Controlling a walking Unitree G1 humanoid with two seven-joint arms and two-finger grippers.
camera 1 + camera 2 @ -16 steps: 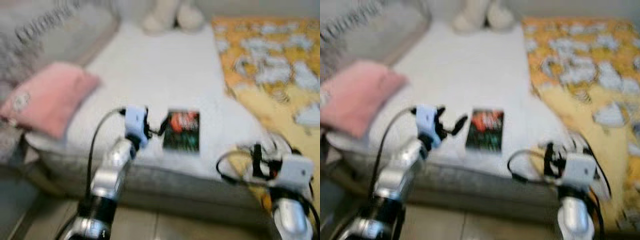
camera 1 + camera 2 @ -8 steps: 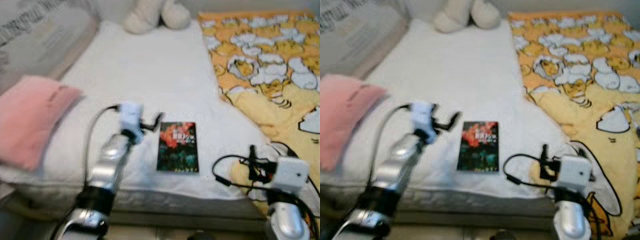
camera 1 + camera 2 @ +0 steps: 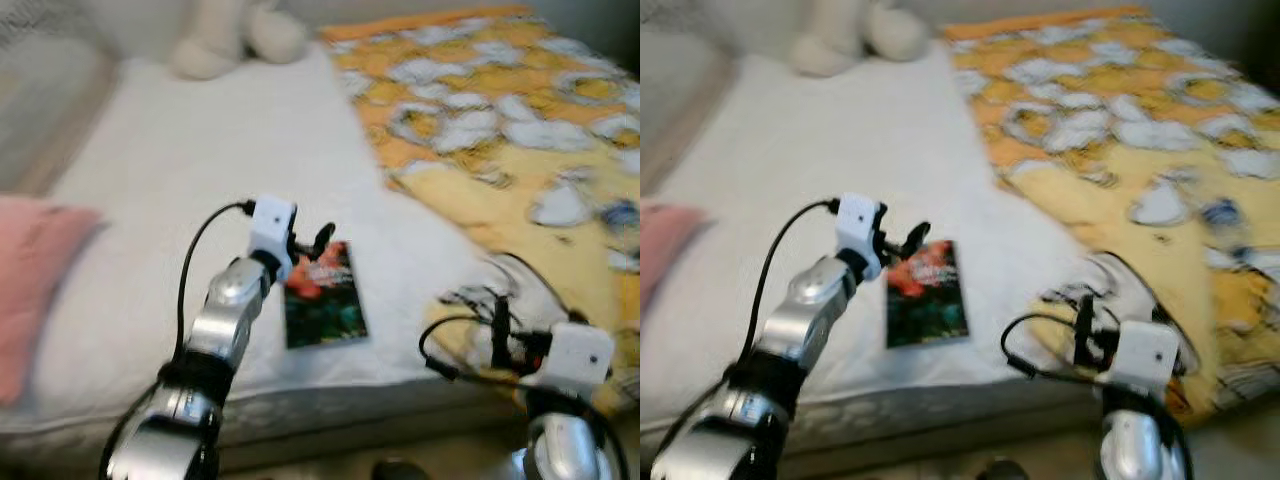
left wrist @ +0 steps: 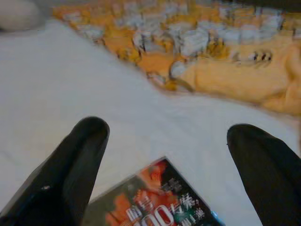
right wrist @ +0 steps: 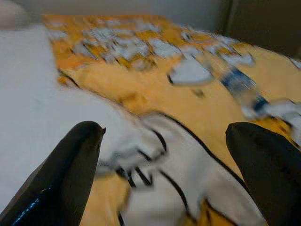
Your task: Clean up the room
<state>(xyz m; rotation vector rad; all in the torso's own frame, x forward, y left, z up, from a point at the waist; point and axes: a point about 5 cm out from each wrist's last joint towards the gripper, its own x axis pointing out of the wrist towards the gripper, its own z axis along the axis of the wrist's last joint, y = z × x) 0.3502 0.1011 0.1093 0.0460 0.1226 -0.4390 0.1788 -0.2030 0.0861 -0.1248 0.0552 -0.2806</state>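
**Now: left arm closing on the book**

Largest first. Bed (image 3: pixel 190 180): white sheet, soft and faintly rumpled, with a cream plush toy (image 3: pixel 235 40) at its far end. Orange-yellow blanket (image 3: pixel 500 130), printed with pale cartoon shapes, covers the bed's right side. Pink pillow (image 3: pixel 30 280), soft and rounded, sits at the left edge.

Book (image 3: pixel 322 300): thin, flat, glossy dark cover with red-orange print, lying on the sheet near the front edge, long axis running roughly front to back, slightly skewed.

Left gripper (image 4: pixel 169 155): fingers spread wide, holding nothing, poised well above the book's far left corner; book lies ahead and below. Clearly the nearer arm.

Right gripper (image 5: pixel 164 155): also spread, empty, over the blanket's front edge, well apart from the book.
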